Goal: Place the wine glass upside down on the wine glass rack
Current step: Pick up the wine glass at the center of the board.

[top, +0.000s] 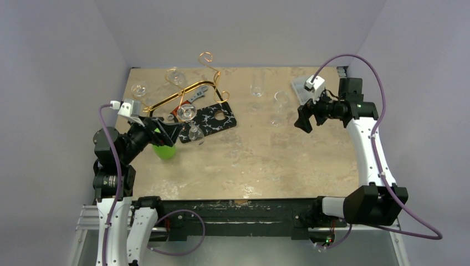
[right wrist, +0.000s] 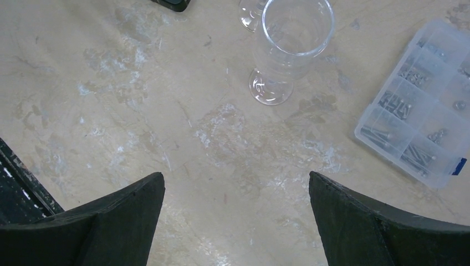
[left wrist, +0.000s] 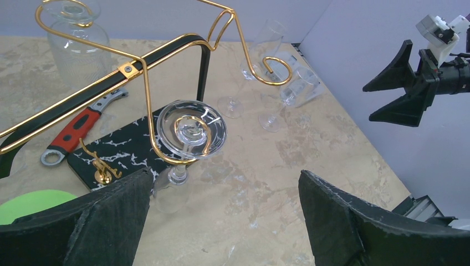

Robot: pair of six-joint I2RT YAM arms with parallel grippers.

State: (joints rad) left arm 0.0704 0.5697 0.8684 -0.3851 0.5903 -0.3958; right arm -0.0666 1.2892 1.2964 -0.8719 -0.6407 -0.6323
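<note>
— Where does the top camera sit?
— High above the near edge, looking down over the whole table [top: 277, 160].
— And the wrists?
— Left is raised and almost level, close to the wine glass rack [left wrist: 128, 69]. Right looks steeply down, well above the tabletop. Both catch the clear parts box [right wrist: 415, 111] and a stemmed glass [right wrist: 291, 33] near it.

The marbled bench [top: 277, 166] bore a black veined board [top: 208, 124], with the wine glass rack [left wrist: 166, 49] and a wrench [left wrist: 77, 130] behind it and upright glasses [top: 256, 84] right of it.
</note>
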